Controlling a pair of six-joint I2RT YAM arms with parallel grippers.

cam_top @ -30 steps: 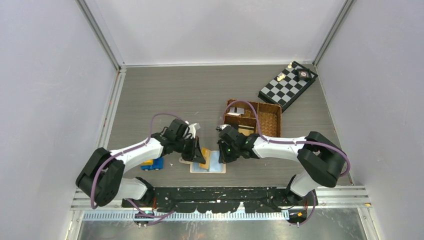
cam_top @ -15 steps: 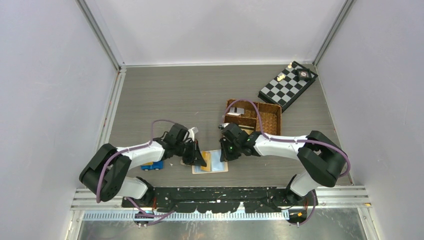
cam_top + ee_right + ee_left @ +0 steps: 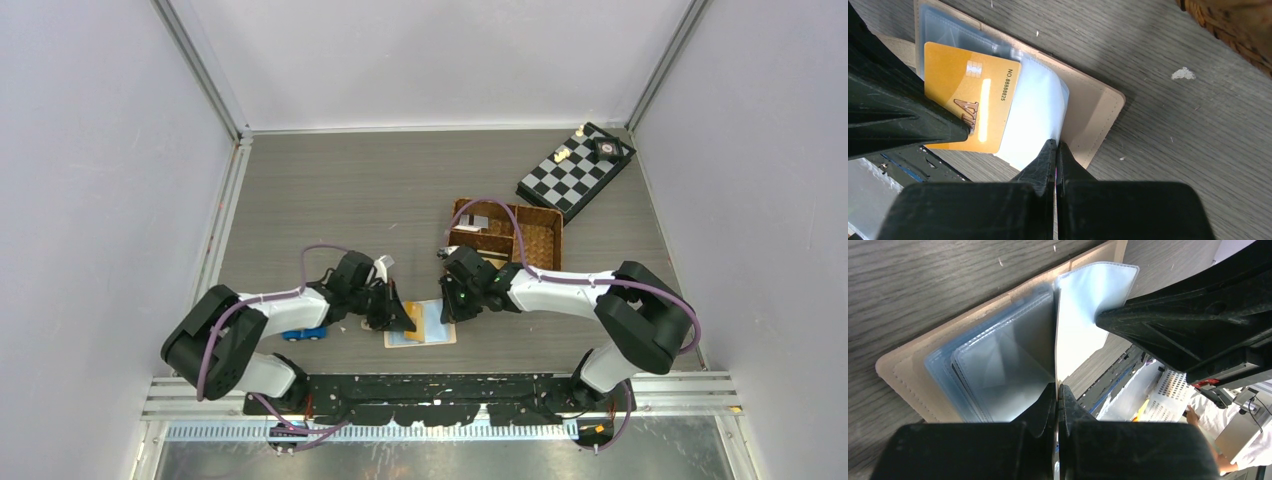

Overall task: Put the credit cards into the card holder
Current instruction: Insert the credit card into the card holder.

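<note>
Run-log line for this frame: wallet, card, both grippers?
card holder open | yellow card lying over pocket leaf | left gripper shut on yellow card | right gripper shut at leaf edge

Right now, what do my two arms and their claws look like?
Left arm and right arm match: white shells between bulky black joints, each with a purple cable looping alongside. The left claw and right claw are matt black, each with two wedge-shaped fingers tapering to narrow tips. A small green light shows near the right wrist.
</note>
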